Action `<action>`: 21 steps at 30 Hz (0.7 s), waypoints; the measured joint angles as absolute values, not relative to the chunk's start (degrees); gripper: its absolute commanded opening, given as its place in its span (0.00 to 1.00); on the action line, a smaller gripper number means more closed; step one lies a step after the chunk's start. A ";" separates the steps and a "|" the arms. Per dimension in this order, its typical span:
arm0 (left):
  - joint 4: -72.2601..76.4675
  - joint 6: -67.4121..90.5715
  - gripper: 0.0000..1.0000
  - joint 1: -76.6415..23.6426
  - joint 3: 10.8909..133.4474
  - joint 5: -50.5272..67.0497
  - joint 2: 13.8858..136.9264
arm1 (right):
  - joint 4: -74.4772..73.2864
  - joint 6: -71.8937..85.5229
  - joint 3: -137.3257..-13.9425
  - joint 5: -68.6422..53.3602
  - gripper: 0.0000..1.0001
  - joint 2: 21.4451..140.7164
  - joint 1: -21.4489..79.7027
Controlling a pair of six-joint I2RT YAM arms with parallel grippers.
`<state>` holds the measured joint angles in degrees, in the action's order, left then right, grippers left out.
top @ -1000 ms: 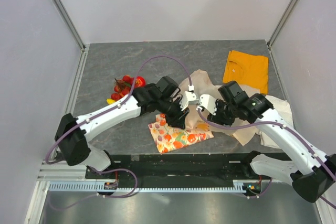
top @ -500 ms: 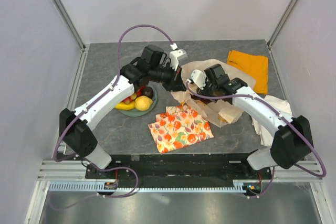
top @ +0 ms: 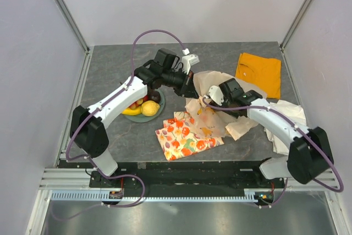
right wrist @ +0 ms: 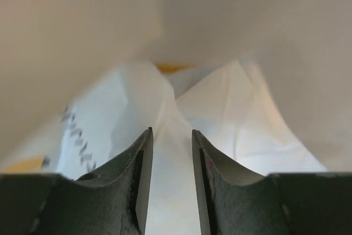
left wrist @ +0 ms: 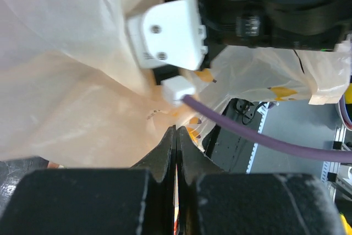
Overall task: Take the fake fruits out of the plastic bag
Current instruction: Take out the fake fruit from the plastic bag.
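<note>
Left claw point(left wrist: 176, 136) clamped on bag point(top: 212, 122) rim, right claw point(right wrist: 171, 133) slightly apart inside it, facing only film; fruits point(top: 148, 107) lie leftward on plate point(top: 147, 118).

Fruits point(top: 144, 104): glossy and piled on a dark plate point(top: 145, 119), left of the bag and outside it. Banana point(top: 131, 111) and lemon point(top: 149, 108) are seen nearest, red and dark pieces behind.
Bag point(top: 220, 115): thin translucent cream film with yellow-orange prints, crumpled. One fold is pinched by the left gripper point(left wrist: 176, 131).
</note>
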<state>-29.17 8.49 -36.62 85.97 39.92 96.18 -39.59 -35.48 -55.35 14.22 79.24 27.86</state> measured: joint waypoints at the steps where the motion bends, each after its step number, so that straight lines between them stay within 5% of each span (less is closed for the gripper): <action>1: -28.97 8.49 0.02 -36.56 85.97 40.18 96.20 | -40.69 -35.29 -55.35 13.93 0.41 77.97 27.86; 8: -27.68 8.54 0.02 -36.32 86.00 41.08 96.88 | -42.85 -35.42 -56.84 11.88 0.48 76.77 26.26; 21: -26.04 8.95 0.02 -36.05 86.00 41.19 97.71 | -40.25 -28.10 -72.58 4.10 0.77 98.50 17.96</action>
<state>-26.04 8.95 -36.05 86.00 41.19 97.71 -40.25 -28.10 -72.58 4.10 98.50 17.96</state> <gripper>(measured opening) 0.024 0.737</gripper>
